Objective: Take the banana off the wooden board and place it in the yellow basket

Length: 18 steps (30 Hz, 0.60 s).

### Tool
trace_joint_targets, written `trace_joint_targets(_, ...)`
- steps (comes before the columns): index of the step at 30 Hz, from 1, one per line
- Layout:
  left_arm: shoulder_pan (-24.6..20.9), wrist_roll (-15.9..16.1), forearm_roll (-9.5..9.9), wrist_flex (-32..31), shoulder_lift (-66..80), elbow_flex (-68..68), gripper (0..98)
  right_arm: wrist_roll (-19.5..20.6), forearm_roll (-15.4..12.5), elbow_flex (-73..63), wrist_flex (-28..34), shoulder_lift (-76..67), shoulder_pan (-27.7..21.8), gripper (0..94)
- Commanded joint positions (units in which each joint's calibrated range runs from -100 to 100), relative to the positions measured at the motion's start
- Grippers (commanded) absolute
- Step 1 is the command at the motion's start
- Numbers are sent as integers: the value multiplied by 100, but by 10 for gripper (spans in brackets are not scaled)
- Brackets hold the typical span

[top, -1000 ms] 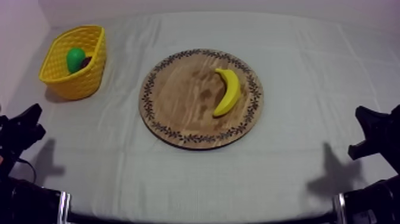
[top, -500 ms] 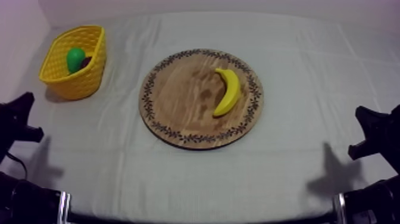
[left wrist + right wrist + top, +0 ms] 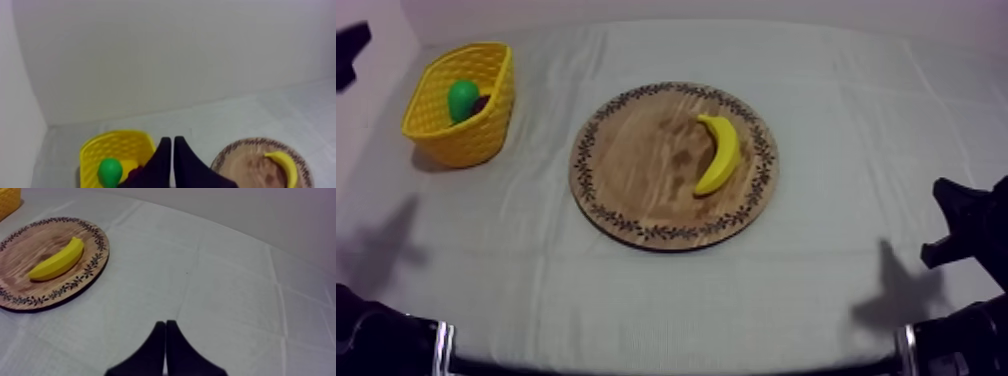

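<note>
A yellow banana (image 3: pixel 719 152) lies on the right half of the round wooden board (image 3: pixel 636 170) in the middle of the table. The yellow basket (image 3: pixel 476 135) stands at the far left with a green pear (image 3: pixel 463 98) and something dark inside. My left gripper (image 3: pixel 172 141) is shut on nothing and hangs high to the left of the basket (image 3: pixel 115 135), with the pear (image 3: pixel 110 171) and the banana (image 3: pixel 285 164) below it. My left arm (image 3: pixel 351 45) shows as a black shape left of the basket. Low at the right edge, my right gripper (image 3: pixel 961 222) rests shut.
In the right wrist view the shut fingers (image 3: pixel 165 328) point over bare cloth, with the board (image 3: pixel 30 243) and the banana (image 3: pixel 56 260) off to the left; a corner of the basket (image 3: pixel 9 200) shows beyond. A pale wall rises behind the table.
My left arm has risen from the lower left edge of the table to the far upper left, beside the basket. The right arm, banana and board have not moved.
</note>
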<state>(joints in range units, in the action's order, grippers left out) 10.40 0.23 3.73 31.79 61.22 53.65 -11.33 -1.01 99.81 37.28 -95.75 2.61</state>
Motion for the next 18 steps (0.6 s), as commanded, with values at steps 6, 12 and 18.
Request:
trace_joint_targets(6, 823, -232, 284, 227, -1825, -1913, 0, -1, 1, -3, -2, 0, -1, 3)
trace_joint_targets(12, 1584, -813, 864, 246, -2474, -1770, 0, -2, 1, -3, -2, 0, -1, 3)
trace_joint_targets(18, 2152, -1095, 951, 248, -3073, -1684, 0, -3, 1, -3, -2, 0, -1, 3)
